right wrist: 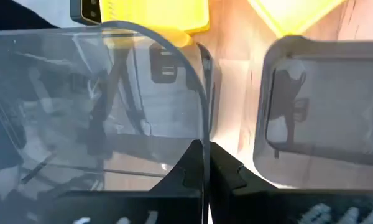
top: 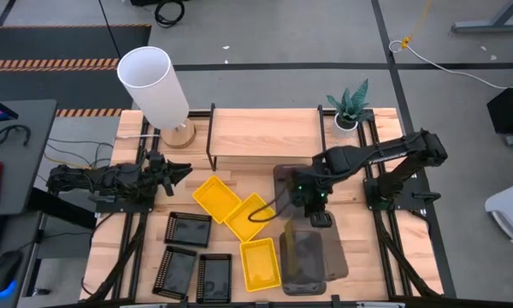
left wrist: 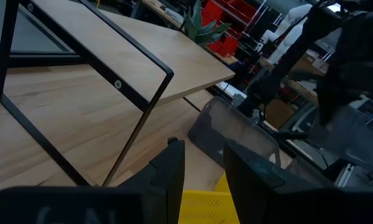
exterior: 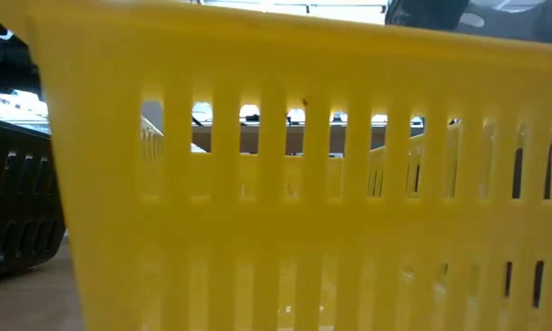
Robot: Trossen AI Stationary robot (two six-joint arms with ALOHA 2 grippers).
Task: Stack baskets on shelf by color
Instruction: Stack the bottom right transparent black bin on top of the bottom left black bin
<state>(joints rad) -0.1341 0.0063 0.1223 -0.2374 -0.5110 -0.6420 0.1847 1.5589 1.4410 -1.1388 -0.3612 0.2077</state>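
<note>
Grip check first: your right gripper (top: 309,203) sits just off the shelf's (top: 265,133) front right leg, fingers pinched on the thin wall of a grey basket (right wrist: 99,99); the right wrist view shows the wall running straight down between the two tips. That basket looks lifted and tilted, so you appear to be carrying it over the grey basket near the front edge, right of middle, to stack it there

Layout on the table:
- shelf at the rear middle edge, nothing on its plank top yet
- a second grey basket (top: 284,175) at the shelf's front right corner, and at least one more (top: 312,257) near the front edge right of middle; how many are nested there you cannot tell
- three yellow baskets (top: 239,218) running diagonally from the middle to the front edge
- three black baskets (top: 188,257) towards the front left corner

Left gripper (top: 178,171) waits near the left edge beside the lamp (top: 154,81), fingers partly spread, holding nothing

Doing this step well, as a judgement:
- a one-wall pinch lets the basket swing; move slowly
- raise the low edge above the lower basket before travelling in, or it may catch the rim
- set it squarely over the lower basket, so the two nest
- level it before you release
</note>
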